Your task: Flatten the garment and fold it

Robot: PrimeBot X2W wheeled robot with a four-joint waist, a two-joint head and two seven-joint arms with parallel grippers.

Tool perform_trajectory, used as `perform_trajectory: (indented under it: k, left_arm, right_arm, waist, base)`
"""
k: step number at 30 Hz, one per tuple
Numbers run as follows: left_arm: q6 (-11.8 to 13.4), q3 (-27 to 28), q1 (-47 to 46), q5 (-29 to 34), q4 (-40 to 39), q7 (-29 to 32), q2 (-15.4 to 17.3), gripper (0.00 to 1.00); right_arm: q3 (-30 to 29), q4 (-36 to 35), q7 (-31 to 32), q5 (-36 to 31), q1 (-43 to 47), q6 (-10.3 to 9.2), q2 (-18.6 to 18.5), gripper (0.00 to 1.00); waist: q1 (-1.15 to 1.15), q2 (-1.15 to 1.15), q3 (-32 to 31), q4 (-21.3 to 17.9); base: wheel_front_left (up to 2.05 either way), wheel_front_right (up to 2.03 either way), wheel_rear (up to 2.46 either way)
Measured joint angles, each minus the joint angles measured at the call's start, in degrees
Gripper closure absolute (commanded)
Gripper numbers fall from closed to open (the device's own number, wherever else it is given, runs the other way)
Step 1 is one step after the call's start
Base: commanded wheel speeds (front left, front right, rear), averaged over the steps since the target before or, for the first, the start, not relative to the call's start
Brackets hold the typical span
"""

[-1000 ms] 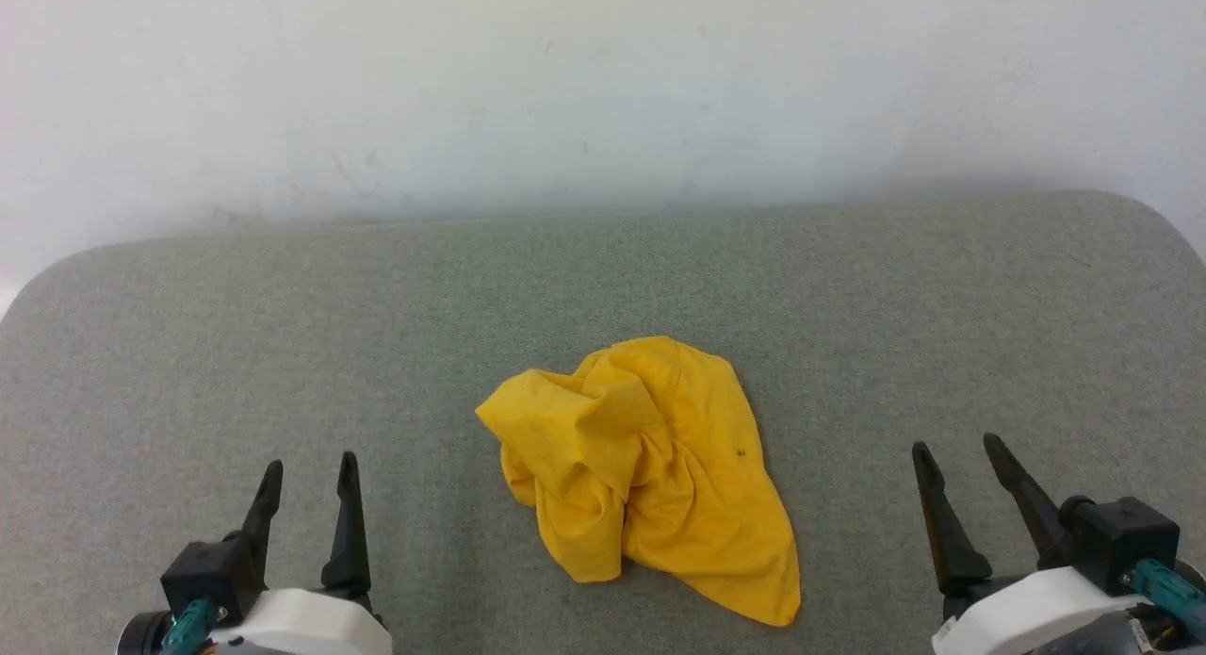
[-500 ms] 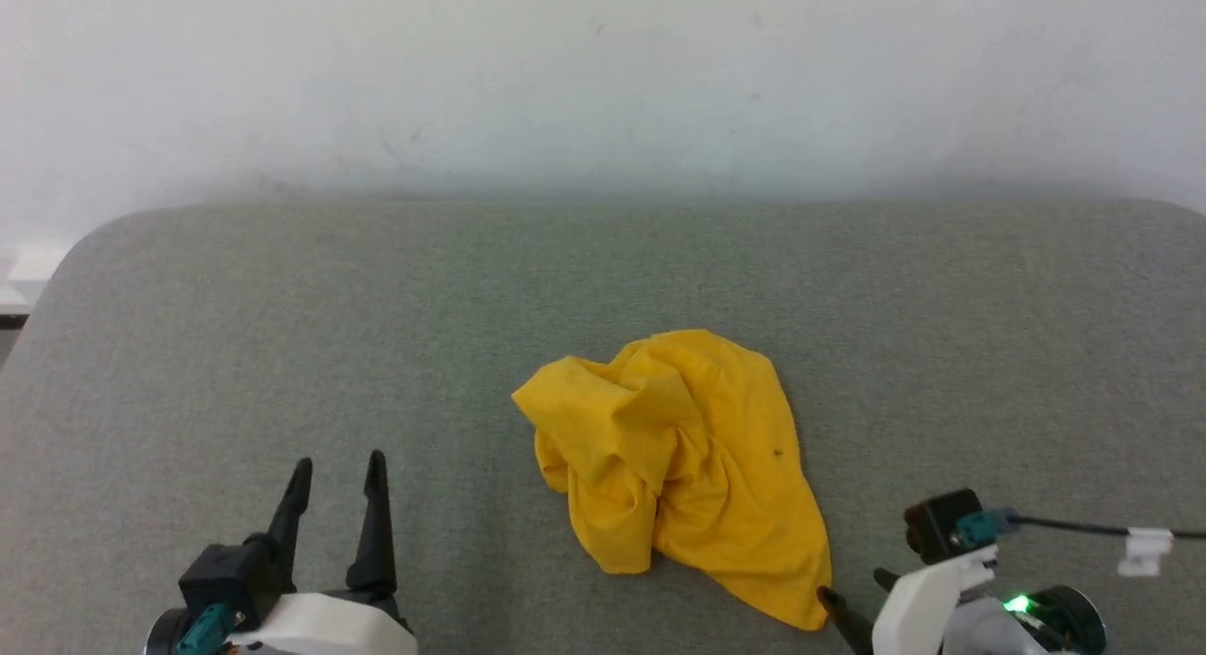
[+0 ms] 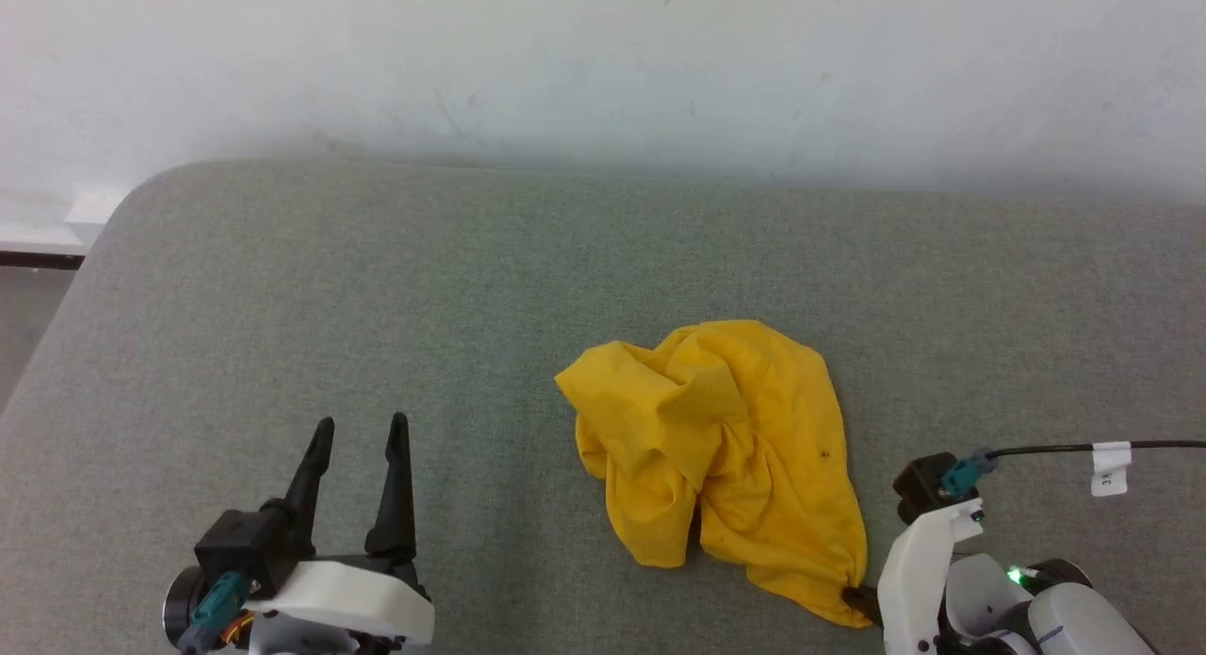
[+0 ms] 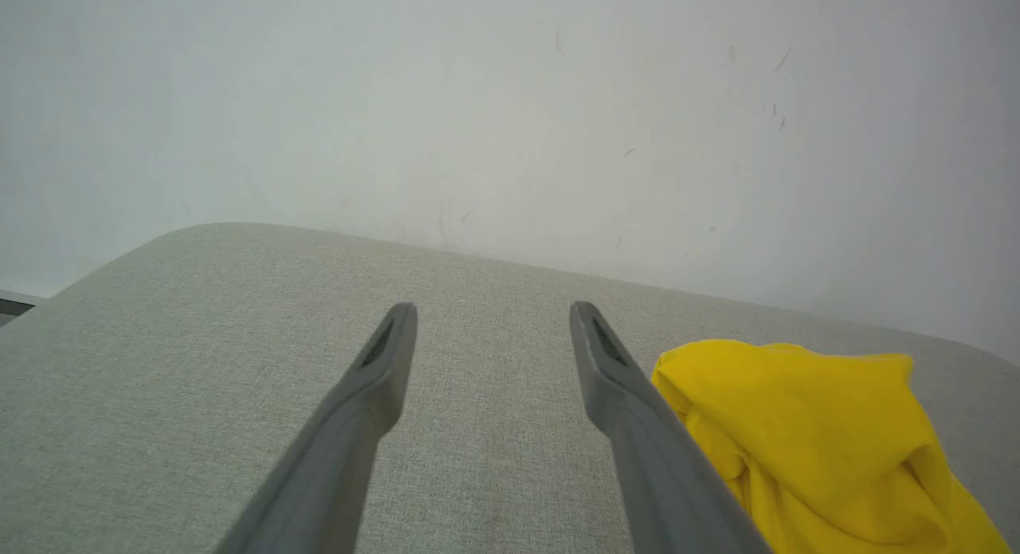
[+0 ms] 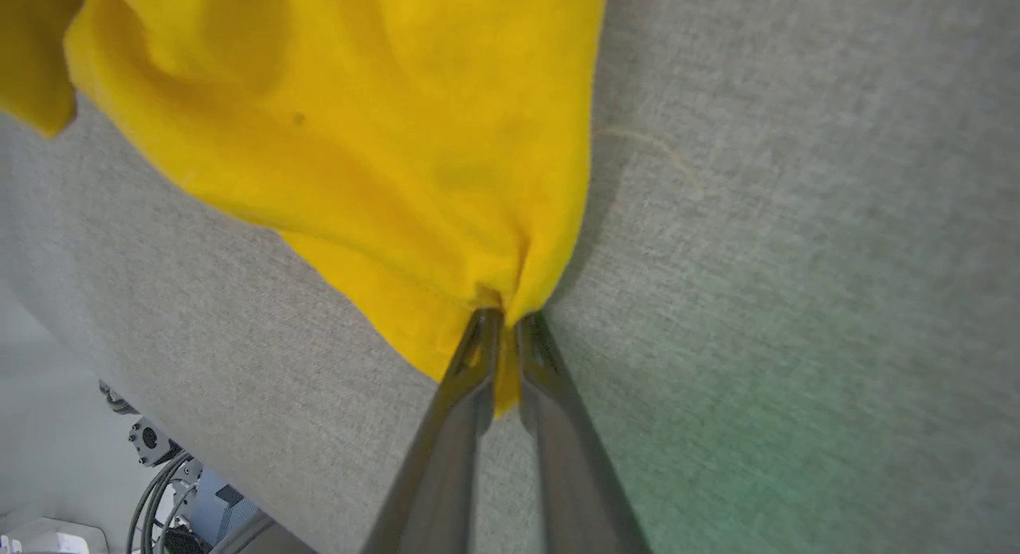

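The garment is a bright yellow cloth lying crumpled in a heap on the grey padded table, right of centre. My right gripper reaches its near right corner, and in the right wrist view the two fingers pinch that yellow corner between them, with the right gripper shut on the cloth. My left gripper stands open at the lower left, well clear of the cloth. In the left wrist view the left gripper has bare table between its fingers and the garment to its right.
A pale wall rises behind the table's far edge. The table's rounded left corner shows, with floor beyond it. A black cable with a white tag runs off from my right wrist. Cables and gear sit below the table's edge.
The camera has shifted, so the scene sits further right. My right gripper turned down to the garment's near right corner and closed on it. The left gripper stays open.
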Motion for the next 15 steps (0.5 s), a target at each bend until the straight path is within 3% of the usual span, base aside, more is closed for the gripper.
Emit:
perform_trajectory:
  k: [4, 7, 11, 15]
  left_arm:
    - [0.0, 0.5, 0.2, 0.0, 0.3, -0.2, -0.1, 0.00]
    - [0.1, 0.7, 0.2, 0.0, 0.4, -0.4, -0.3, 0.00]
    - [0.2, 1.0, 0.6, 0.0, 0.3, -0.4, -0.2, 0.00]
    - [0.3, 1.1, 0.8, 0.0, 0.2, -0.4, -0.2, 0.00]
  right_arm:
    - [0.1, -2.3, -3.1, 0.1, 0.1, 0.04, -0.7, 1.00]
    - [-3.7, -7.3, -10.5, -3.6, 0.1, 0.07, -1.5, 1.00]
    - [-15.5, -14.0, -15.9, -9.0, 0.4, 0.07, -3.4, 1.00]
    - [-30.4, -17.2, -15.1, -12.7, 5.3, 0.04, -2.8, 1.00]
  waist:
    - [0.02, 0.00, -0.2, -0.5]
    - [0.02, 0.00, -0.6, -1.4]
    - [0.02, 0.00, -1.1, -2.7]
    - [0.01, 0.00, -1.6, -4.0]
  base:
    - [0.00, 0.00, 0.00]
    - [0.00, 0.00, 0.00]
    - [0.00, 0.00, 0.00]
    - [0.00, 0.00, 0.00]
